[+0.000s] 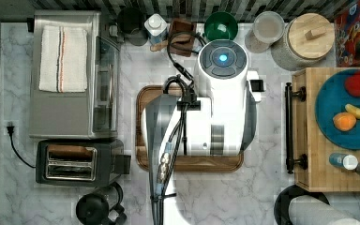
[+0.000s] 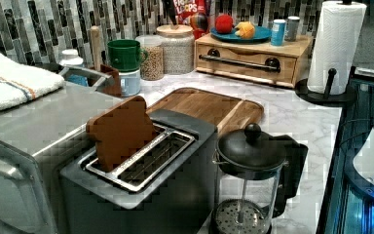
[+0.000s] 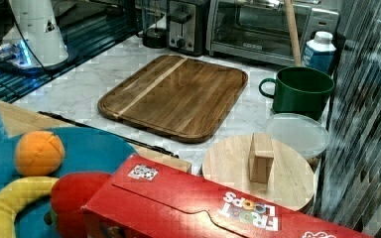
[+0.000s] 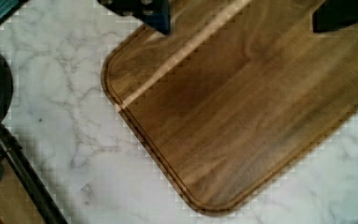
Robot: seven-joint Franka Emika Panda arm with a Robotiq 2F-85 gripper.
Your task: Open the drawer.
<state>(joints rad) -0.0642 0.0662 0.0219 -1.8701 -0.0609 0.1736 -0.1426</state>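
Walnut tray (image 4: pixel 242 107) under tool (image 4: pixel 242 16), fingers apparently apart; one drawer (image 2: pixel 246 61) shut.

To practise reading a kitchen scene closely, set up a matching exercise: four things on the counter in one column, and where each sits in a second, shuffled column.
Things:
1. striped towel
2. blue plate
3. slice of toast
4. drawer

Places:
A. in the toaster's slot
B. under the blue plate
C. on top of the toaster oven
D. on top of the wooden drawer box

Pairs: 1-C, 2-D, 3-A, 4-B
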